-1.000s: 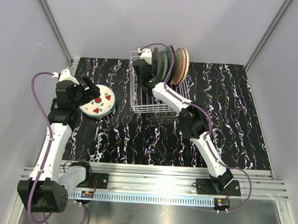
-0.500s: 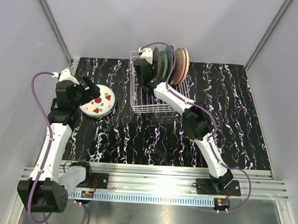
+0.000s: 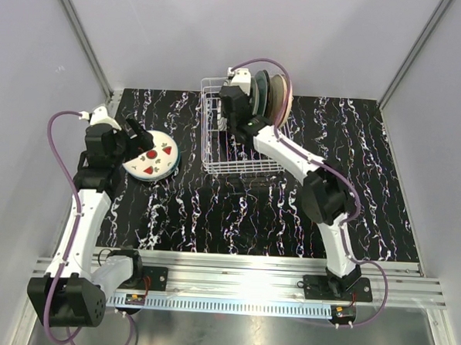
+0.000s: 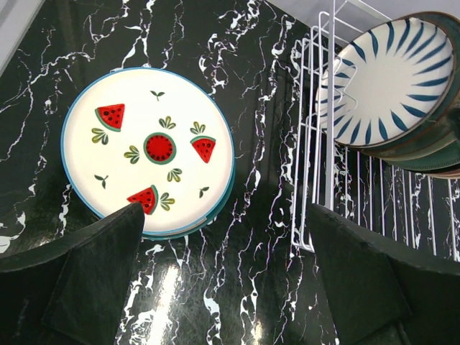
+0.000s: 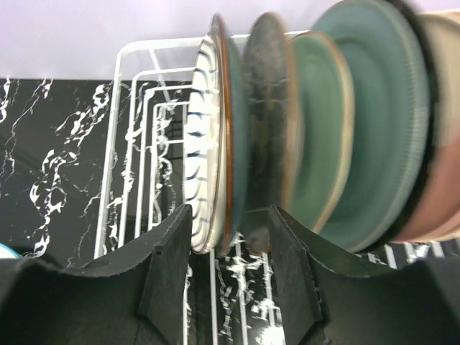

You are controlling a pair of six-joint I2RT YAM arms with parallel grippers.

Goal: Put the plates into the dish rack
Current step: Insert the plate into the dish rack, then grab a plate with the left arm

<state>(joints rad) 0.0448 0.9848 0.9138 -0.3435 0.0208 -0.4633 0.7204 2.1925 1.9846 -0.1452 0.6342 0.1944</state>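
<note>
Far centre of the black marbled table [image 3: 236, 215]: white wire dish rack [image 3: 242, 170], long side running away from the arms. Far end of it packed with plates standing on edge in a tight row. First in the row, facing left: striped plate [image 4: 392, 83], white with blue rays, orange and teal at the rim. Behind it in order: dark plate [image 5: 267, 122], green plate [image 5: 316, 144], teal plate [image 5: 374, 108] with ribbed face, beige plate [image 5: 442, 151] last. All upright, leaning slightly; whether touching one another, cannot tell.

Over the rack, right gripper [image 5: 230, 215], fingers pointing at the lower rims of the row. One finger on the face side of the striped plate, the other just past the dark plate's rim. Jaws parted about halfway, not visibly pinching; contact with the rims too close to call.

Left of the rack and apart from it: watermelon plate [image 4: 147, 147], white with teal rim, lying flat and face up on the table.

At its left rim, left gripper [image 4: 224, 215] hovering above the table, jaws spread wide. One fingertip overlapping the plate's lower edge in the wrist view, the other out toward the rack side.
</note>
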